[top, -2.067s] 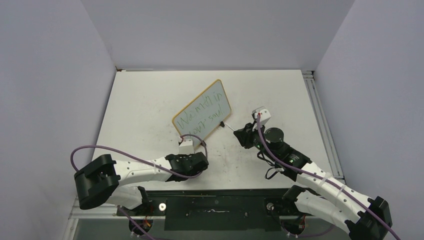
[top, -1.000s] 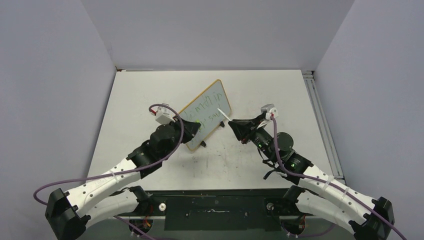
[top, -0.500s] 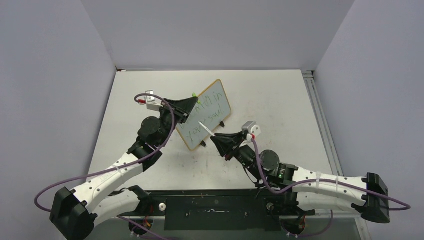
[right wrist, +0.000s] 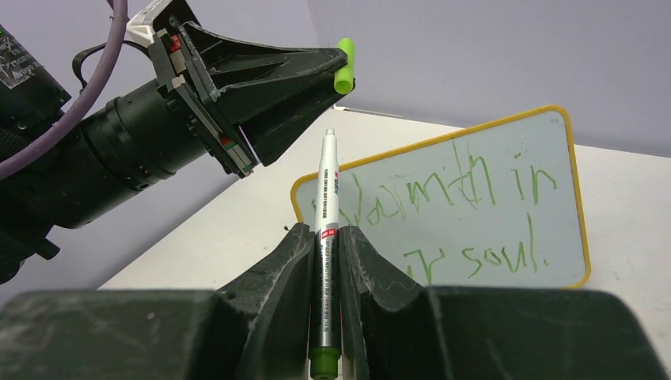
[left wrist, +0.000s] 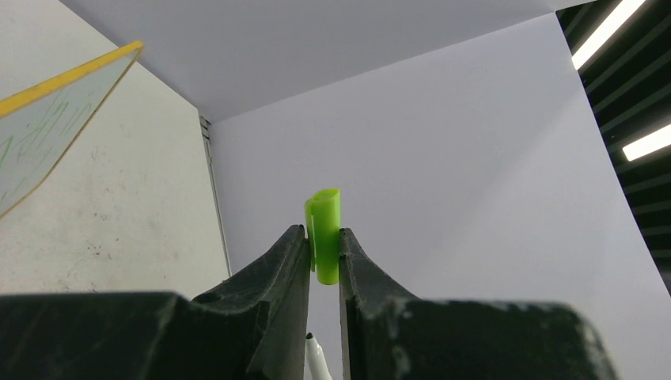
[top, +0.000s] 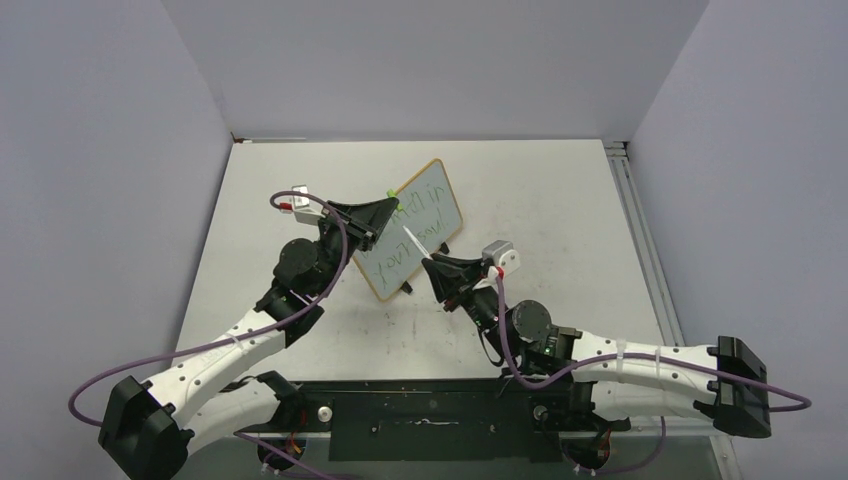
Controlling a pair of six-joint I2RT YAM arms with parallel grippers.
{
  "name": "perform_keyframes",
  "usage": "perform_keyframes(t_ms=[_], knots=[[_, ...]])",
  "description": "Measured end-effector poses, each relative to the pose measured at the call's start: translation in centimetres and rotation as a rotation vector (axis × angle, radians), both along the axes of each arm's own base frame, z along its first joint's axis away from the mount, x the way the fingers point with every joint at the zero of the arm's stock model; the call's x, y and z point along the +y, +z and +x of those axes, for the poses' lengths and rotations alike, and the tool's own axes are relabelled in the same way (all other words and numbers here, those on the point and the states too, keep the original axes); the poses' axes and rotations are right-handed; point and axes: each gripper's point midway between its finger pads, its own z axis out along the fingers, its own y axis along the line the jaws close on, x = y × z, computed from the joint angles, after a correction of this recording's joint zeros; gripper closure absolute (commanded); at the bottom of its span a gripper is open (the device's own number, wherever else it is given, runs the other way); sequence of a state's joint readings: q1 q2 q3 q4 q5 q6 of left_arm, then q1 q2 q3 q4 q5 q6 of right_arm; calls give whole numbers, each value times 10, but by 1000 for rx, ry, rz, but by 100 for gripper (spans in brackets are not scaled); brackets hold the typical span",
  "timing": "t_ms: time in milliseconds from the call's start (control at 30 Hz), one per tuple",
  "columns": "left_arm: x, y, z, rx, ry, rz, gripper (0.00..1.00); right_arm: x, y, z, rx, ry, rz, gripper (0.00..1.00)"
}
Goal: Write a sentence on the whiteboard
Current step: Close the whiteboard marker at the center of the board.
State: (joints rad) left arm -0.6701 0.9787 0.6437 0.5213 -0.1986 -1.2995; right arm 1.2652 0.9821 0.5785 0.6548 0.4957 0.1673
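Observation:
The whiteboard (top: 437,212) stands tilted on black feet mid-table, yellow-framed; in the right wrist view the whiteboard (right wrist: 506,150) carries the green sentence (right wrist: 463,202) in two lines. My left gripper (top: 393,204) hangs in front of the board's upper left edge, shut on a bright green marker cap (left wrist: 324,226). My right gripper (right wrist: 324,231) is shut on a white and silver marker (right wrist: 327,186) whose bare tip points up at the cap (right wrist: 344,67), a short gap below it. From above, the marker (top: 414,241) lies across the board's face.
The white table (top: 560,190) is scuffed, with grey walls close on three sides. A metal rail (top: 640,240) runs along its right edge. Purple cables (top: 180,352) loop from both arms near the front edge.
The left arm has risen and carried the cap to the board's upper left. The right arm swung left, bringing the marker tip up under the cap. Both grips stay shut.

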Motion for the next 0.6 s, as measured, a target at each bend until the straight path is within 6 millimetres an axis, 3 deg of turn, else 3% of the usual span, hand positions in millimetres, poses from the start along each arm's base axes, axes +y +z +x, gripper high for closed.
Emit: perform_keyframes(t_ms=[200, 600], knots=[[-2, 0, -1, -1, -19, 1, 100, 6, -2, 4, -11, -15, -25, 95], [-5, -4, -1, 7, -38, 8, 100, -2, 7, 10, -33, -65, 0, 95]])
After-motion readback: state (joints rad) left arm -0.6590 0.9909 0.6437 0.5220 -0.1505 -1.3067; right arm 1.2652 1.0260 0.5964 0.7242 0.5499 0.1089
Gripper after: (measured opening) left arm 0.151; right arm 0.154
